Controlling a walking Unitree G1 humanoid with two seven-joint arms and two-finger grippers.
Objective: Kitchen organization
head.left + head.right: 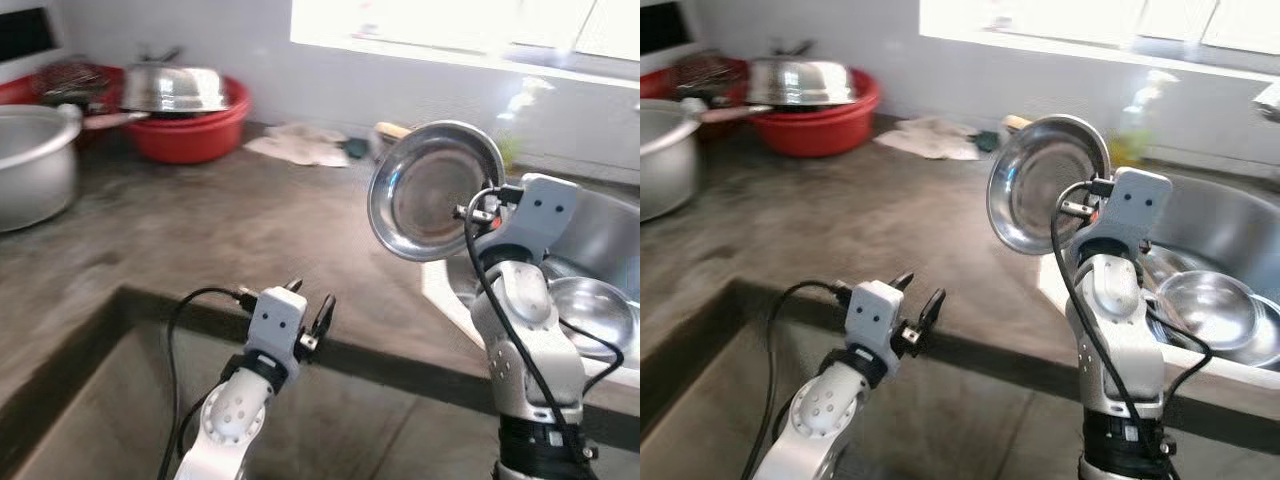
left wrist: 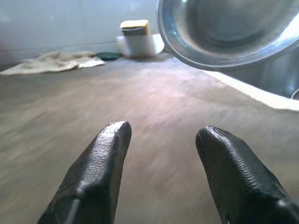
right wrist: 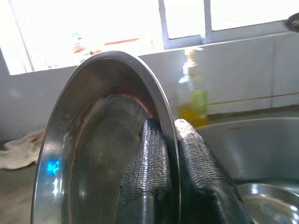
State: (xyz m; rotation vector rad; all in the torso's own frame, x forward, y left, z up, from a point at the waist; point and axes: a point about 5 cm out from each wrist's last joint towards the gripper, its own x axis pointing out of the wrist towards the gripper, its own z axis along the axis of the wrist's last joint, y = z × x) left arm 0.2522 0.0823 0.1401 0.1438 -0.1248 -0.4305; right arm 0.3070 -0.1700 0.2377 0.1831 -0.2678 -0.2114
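Broadly, a rough grey concrete countertop spans the scene, matte and mottled, with a dark straight front edge. At the right it meets a stainless steel sink, smooth and shiny, in which a round steel bowl lies with its hollow upward. At the far left stands a large dull metal pot with curved walls. Behind it a red plastic basin holds a domed, polished steel bowl turned upside down; a second red tub beside it carries a wire rack.

Held up over the counter near the sink's edge is a round steel plate, shallow, with a raised rim and a duller centre, tilted nearly on edge so its face looks toward the camera. The right gripper clamps its rim, one textured black finger on each side.

Lower, the left gripper hovers just above the counter at its front edge, its fingers spread apart with nothing between them.

Against the back wall lie a crumpled pale cloth, a yellow sponge on a white holder, and a clear soap bottle with yellowish liquid.
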